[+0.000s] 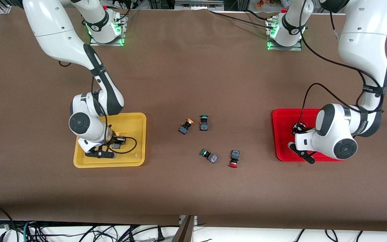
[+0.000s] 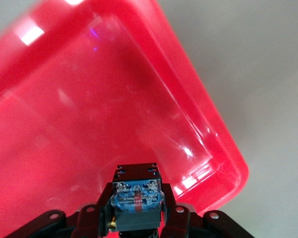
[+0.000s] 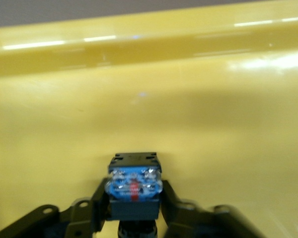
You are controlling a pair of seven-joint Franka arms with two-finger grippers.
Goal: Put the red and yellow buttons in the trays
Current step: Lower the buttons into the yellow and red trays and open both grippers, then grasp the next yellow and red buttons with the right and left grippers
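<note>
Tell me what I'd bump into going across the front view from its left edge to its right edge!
Yellow tray with the right gripper holding a button over it → orange button → green button → second green button → red button → red tray with the left gripper over it.

The front view looks down steeply from high above the worktop [image 1: 193, 188], facing both arm bases along its top edge, and takes in nearly the whole surface. The left wrist view sits close behind the left gripper [image 2: 137, 218], looking down past its fingers into the red tray [image 2: 64, 124]. The right wrist view sits just as close behind the right gripper [image 3: 134, 215], over the yellow tray [image 3: 149, 109]. Each wrist view shares its tray with the front view: red tray [image 1: 282, 134], yellow tray [image 1: 136, 134].
</note>
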